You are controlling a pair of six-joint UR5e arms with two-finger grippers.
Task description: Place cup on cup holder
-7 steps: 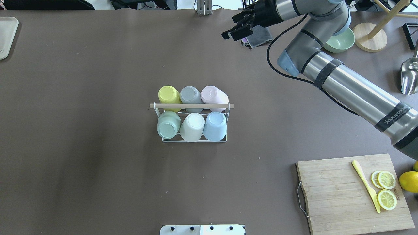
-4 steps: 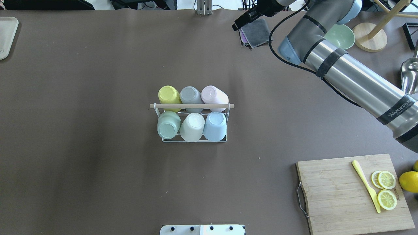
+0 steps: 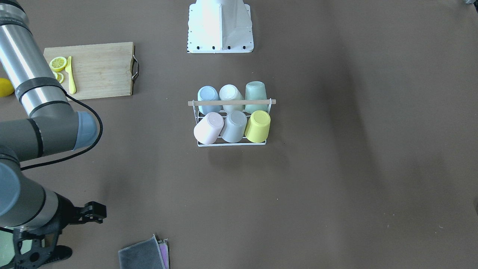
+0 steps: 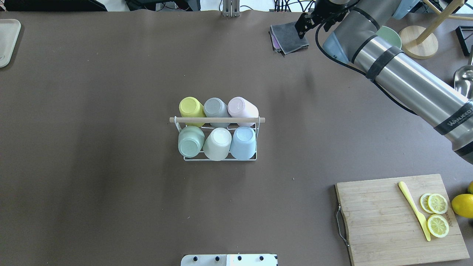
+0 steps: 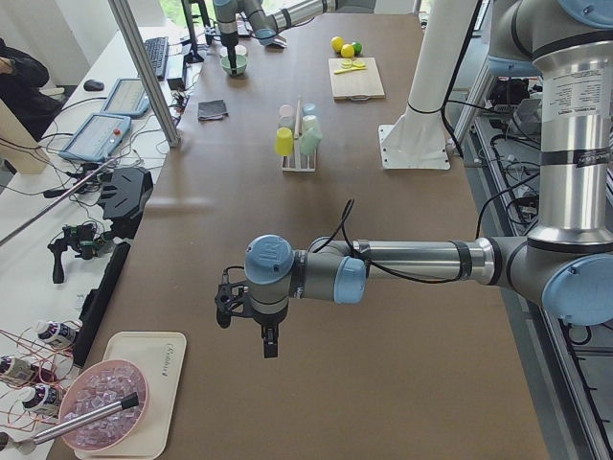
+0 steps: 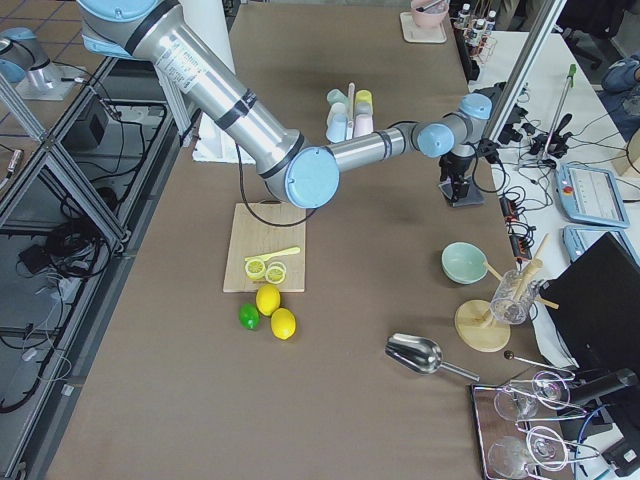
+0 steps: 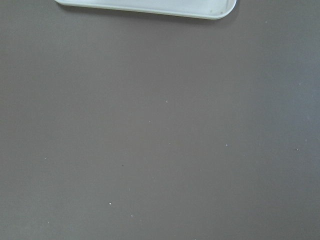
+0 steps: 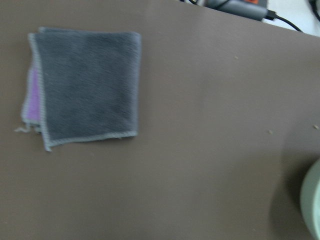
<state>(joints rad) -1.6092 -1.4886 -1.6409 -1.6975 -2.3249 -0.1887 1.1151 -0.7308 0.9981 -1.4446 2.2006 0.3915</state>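
Overhead exterior — right gripper (image 4: 301, 29) is hovering at the far edge, jaws unreadable — holder (image 4: 218, 120) is sitting mid-bench, well apart.

The right gripper (image 4: 301, 27) is partly cut off at the far edge of the overhead view, and it cannot be told whether its fingers are apart. The left gripper (image 5: 267, 345) is seen only small, from the side, so its fingers cannot be judged. The prongs of the cup holder (image 4: 220, 159) are covered by upturned cups (image 4: 243, 142). A purple cloth (image 8: 31, 97) is largely hidden under a grey cloth (image 8: 90, 85). A green bowl (image 8: 312, 202), a tray (image 7: 150, 7) and a lemon (image 4: 462, 205) are cut by picture edges.
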